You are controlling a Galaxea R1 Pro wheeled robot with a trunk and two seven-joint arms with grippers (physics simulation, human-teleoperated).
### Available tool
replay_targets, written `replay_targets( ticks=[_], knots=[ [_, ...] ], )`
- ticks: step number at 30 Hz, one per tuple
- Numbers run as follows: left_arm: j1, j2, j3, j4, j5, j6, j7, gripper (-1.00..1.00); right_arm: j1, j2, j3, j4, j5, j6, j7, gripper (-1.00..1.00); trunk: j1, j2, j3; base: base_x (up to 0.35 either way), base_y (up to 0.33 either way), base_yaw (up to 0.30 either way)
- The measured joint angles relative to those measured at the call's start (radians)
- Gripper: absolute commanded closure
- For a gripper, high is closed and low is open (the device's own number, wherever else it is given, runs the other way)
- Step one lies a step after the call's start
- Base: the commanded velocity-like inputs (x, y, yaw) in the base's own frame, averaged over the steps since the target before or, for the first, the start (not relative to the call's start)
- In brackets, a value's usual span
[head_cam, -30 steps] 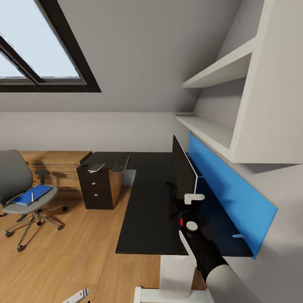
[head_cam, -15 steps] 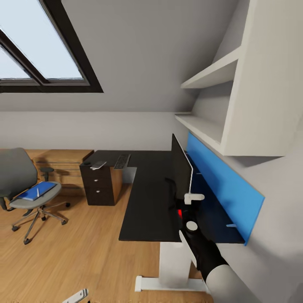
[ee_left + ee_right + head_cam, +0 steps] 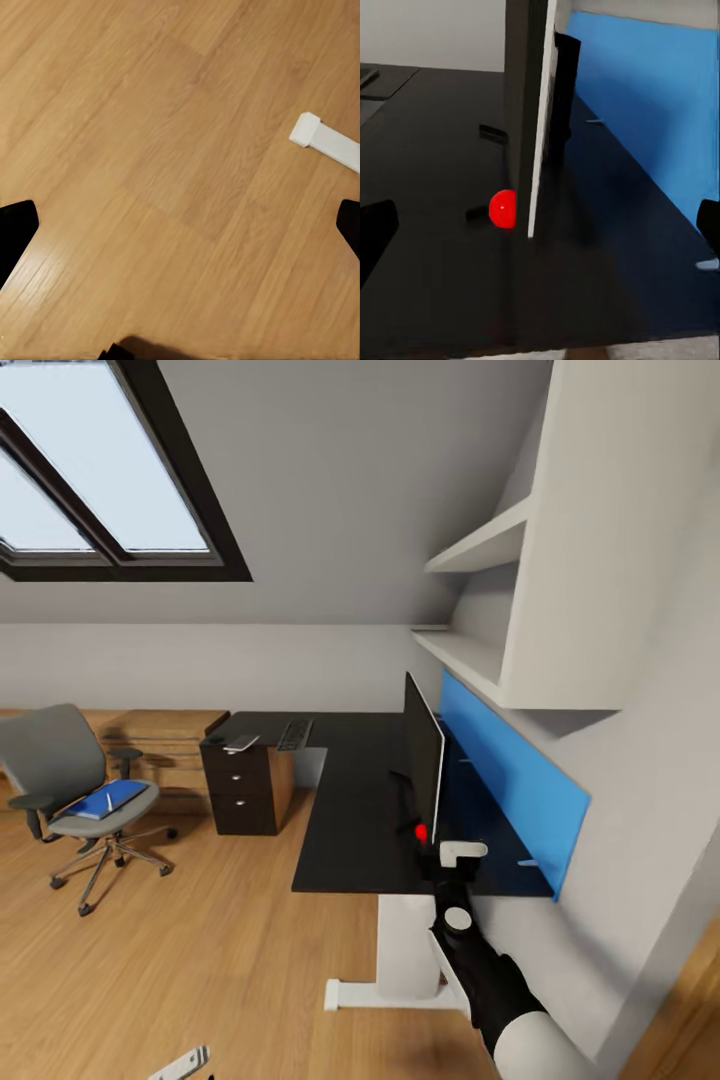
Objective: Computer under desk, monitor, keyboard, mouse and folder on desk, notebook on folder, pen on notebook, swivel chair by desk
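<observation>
Monitor (image 3: 424, 756), thin and flat, stands edge-on upon glossy black desk (image 3: 350, 810).

Monitor (image 3: 422, 755) upright on black desk (image 3: 350, 810)

L-shaped black worktop (image 3: 350, 800) carries the monitor (image 3: 424, 760) upright along the blue wall panel (image 3: 505, 780); keyboard (image 3: 294, 735) and a flat item lie at the far end above the drawer unit (image 3: 240, 795)
</observation>
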Motion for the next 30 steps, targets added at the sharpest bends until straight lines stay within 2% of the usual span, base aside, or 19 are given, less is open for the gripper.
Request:
replay_targets(
  ticks=[7, 14, 17, 19, 21, 27, 29, 30],
  knots=[
    [0.000, -0.003, 0.000, 0.000, -0.001, -0.001, 0.000, -1.00, 0.113, -0.003, 0.000, 0.001, 0.002, -0.059, -0.001, -1.00, -0.001, 0.000, 0.000, -0.135, 0.000, 0.000],
    [0.000, -0.008, 0.000, 0.000, -0.001, -0.002, -0.001, -1.00, 0.193, -0.005, -0.001, 0.006, 0.001, -0.079, -0.001, -1.00, -0.001, 0.000, 0.000, -0.016, 0.000, 0.000],
    [0.000, -0.009, 0.000, 0.000, -0.001, -0.002, -0.001, -1.00, 0.230, -0.012, -0.002, 0.039, -0.001, -0.115, -0.001, -1.00, -0.001, 0.000, 0.000, -0.004, 0.000, 0.000],
    [0.000, -0.010, 0.000, 0.000, -0.001, -0.002, -0.001, -1.00, 0.245, -0.019, -0.002, 0.087, -0.002, -0.166, 0.000, -1.00, -0.004, 0.007, 0.003, -0.001, 0.000, 0.000],
    [0.000, -0.012, 0.000, 0.000, -0.001, 0.000, 0.000, -1.00, 0.256, -0.025, -0.005, 0.191, -0.003, -0.251, 0.001, -1.00, -0.012, 0.021, 0.009, 0.000, 0.000, 0.000],
    [0.000, -0.017, 0.000, 0.000, -0.001, 0.002, 0.000, -1.00, 0.260, -0.029, -0.006, 0.307, -0.005, -0.323, 0.001, -1.00, -0.035, 0.063, 0.028, 0.000, 0.000, 0.000],
    [0.000, -0.020, -0.001, 0.000, -0.001, 0.004, -0.001, -1.00, 0.261, -0.033, -0.008, 0.386, -0.007, -0.379, 0.002, -1.00, -0.043, 0.077, 0.034, 0.000, 0.000, 0.000],
    [0.000, -0.021, -0.002, 0.000, -0.001, 0.005, -0.002, -1.00, 0.261, -0.041, -0.009, 0.475, -0.008, -0.444, 0.001, -1.00, -0.047, 0.084, 0.037, 0.000, 0.000, 0.000]
  ],
)
